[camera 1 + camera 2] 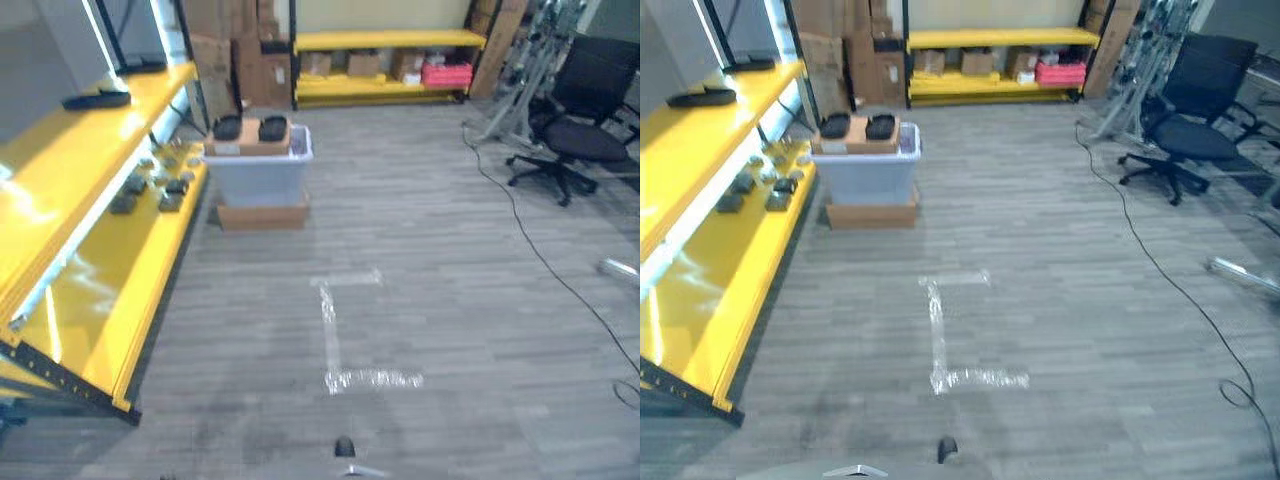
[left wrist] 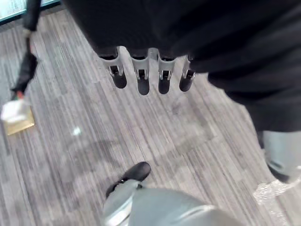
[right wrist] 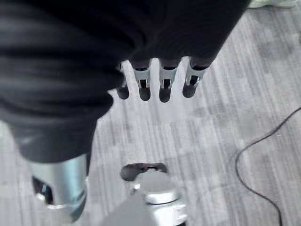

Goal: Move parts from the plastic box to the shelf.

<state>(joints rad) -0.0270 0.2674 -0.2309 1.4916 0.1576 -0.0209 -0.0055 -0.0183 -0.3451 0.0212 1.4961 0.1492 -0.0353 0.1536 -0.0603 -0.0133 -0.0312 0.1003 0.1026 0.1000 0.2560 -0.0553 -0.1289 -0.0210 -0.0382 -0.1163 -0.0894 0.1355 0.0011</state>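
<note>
A pale plastic box stands on a flat cardboard carton on the floor, far ahead and left of centre. Across its top lies a cardboard tray carrying two dark parts. The yellow shelf runs along the left side, and several small dark parts lie on its lower board near the box. My left hand hangs over bare floor, fingers straight, holding nothing. In the right wrist view my right hand hangs the same way, fingers relaxed and empty. Both hands are far from the box.
White tape marks lie on the grey floor between me and the box. A black office chair stands at the right. A second yellow shelf with boxes and stacked cartons lines the back wall.
</note>
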